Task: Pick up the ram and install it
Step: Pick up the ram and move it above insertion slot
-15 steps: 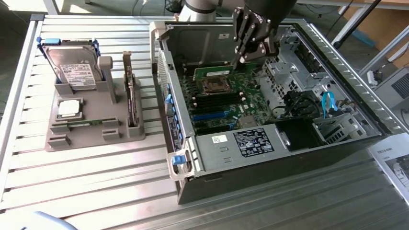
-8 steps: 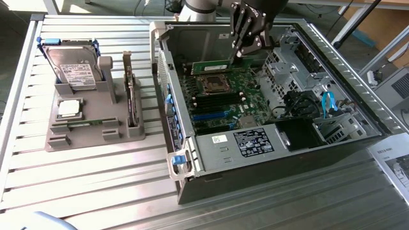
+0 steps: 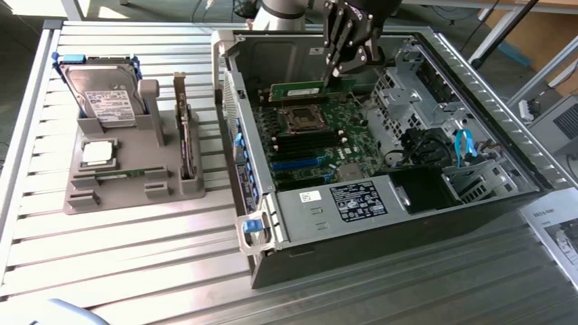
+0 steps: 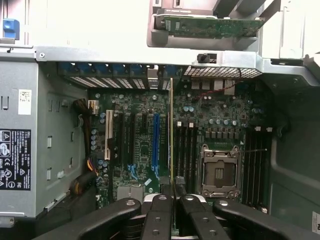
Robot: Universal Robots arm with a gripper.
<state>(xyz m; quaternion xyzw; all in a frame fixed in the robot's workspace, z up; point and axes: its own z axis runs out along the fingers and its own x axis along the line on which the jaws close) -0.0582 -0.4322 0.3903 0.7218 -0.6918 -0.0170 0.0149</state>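
The gripper (image 3: 342, 73) hung inside the open computer case (image 3: 271, 54), its fingers (image 4: 160, 210) clamped on one end of the ram (image 3: 298, 89), which jutted out from the fingertips above the motherboard (image 3: 312, 139). Seen from the wrist, the stick ran edge-on straight out from between the fingers, the empty processor socket (image 4: 219, 172) lying to one side of it and a blue slot (image 4: 155, 145) to the other. The grey parts holder (image 3: 135, 183) with its hard drive (image 3: 107, 95) stood well apart from the fingers, outside the case.
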